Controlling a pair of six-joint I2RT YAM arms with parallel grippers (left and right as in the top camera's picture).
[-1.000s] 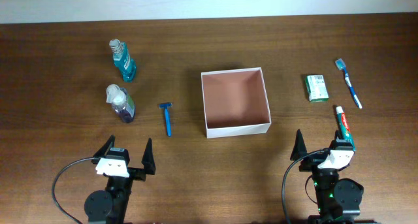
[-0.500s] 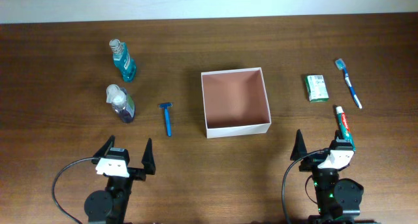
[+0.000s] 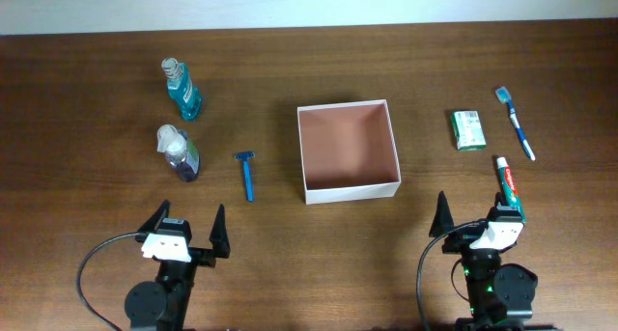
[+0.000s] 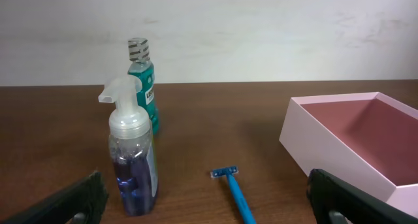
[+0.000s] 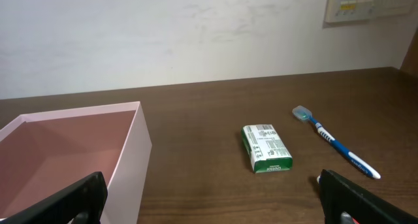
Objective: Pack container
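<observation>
A shallow white box (image 3: pixel 351 189) with a pinkish inside sits at the centre of the table (image 3: pixel 87 177). A teal bottle (image 3: pixel 182 90), pump bottle (image 3: pixel 180 154) and razor (image 3: pixel 247 176) lie to its left; a green packet (image 3: pixel 467 129), toothbrush (image 3: pixel 516 123) and toothpaste tube (image 3: pixel 508 183) lie to its right. Along the lower edge, the left tool (image 3: pixel 189 217) and right tool (image 3: pixel 475 215) rest spread wide apart.

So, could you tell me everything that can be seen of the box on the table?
The box is square, shallow and open-topped, apparently cardboard, with white outer walls and a pinkish-brown inside. It is empty. It sits flat near the middle of the wooden table. Nothing touches it but the table: the razor lies apart to its left, the packet apart to its right.
</observation>
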